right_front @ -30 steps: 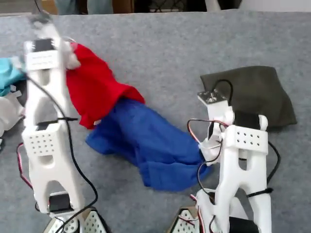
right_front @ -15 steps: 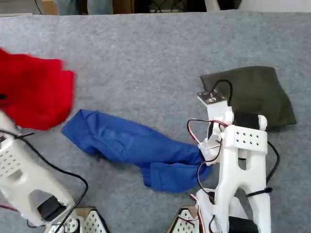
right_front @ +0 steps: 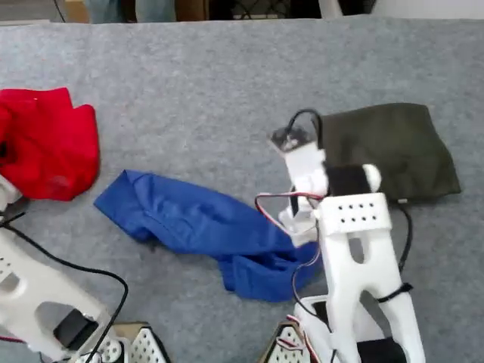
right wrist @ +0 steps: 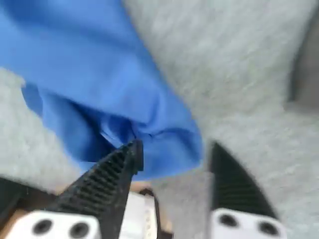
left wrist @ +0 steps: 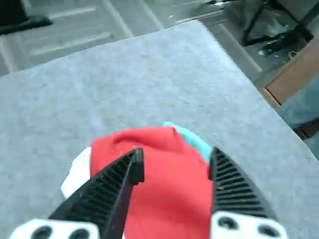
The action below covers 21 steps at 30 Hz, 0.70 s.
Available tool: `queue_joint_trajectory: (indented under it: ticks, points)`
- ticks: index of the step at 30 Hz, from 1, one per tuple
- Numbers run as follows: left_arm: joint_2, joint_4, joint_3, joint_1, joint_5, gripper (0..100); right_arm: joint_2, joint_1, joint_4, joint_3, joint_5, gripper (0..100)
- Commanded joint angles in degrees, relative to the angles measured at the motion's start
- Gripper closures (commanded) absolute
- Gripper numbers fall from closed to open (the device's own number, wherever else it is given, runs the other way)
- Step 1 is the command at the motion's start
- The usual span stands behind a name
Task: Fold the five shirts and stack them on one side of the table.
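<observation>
A red shirt (right_front: pixel 49 144) lies bunched at the table's left side. In the left wrist view it (left wrist: pixel 164 174) rests on a teal shirt (left wrist: pixel 190 142) and a white one (left wrist: pixel 75 175). My left gripper (left wrist: pixel 173 162) hangs open well above the red shirt, with nothing between its fingers. A crumpled blue shirt (right_front: pixel 204 227) stretches across the middle. A dark olive shirt (right_front: pixel 393 147) lies folded at the right. My right gripper (right wrist: pixel 172 154) is open over the blue shirt's (right wrist: pixel 99 84) right edge, and its arm (right_front: pixel 340 219) stands between the blue and olive shirts.
The grey cloth-covered table (right_front: pixel 227 76) is bare along its far edge. The left arm's white link (right_front: pixel 30 295) crosses the near-left corner. The arm bases (right_front: pixel 287 348) sit at the near edge.
The left arm swung left with the red shirt, pulling it off the blue one, and let it go at the left side. The right arm shifted left and away from its base.
</observation>
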Motion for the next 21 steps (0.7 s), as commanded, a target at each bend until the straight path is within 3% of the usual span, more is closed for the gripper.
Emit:
queue_joint_trajectory:
  ticks: [1, 6, 14, 17, 21]
  points:
    - [-1.7, 3.1, -3.3, -4.8, 1.3, 73, -0.8, 1.7, 0.2, -11.2, -0.9, 52.8]
    - [-1.5, 9.1, -6.2, -10.8, 1.2, 73, 0.6, -2.4, -0.2, -21.3, -3.5, 51.5]
    - [-1.1, 9.6, -3.7, -17.2, 1.2, 73, 17.2, -29.5, -5.9, -22.9, -17.3, 51.5]
    - [-1.1, 9.6, -3.9, -19.6, 1.2, 73, 24.4, -38.5, -9.7, -22.9, -17.8, 51.5]
    - [-1.0, 9.6, -3.7, -21.9, 1.1, 73, 33.4, -45.3, -16.7, -23.0, -18.2, 53.3]
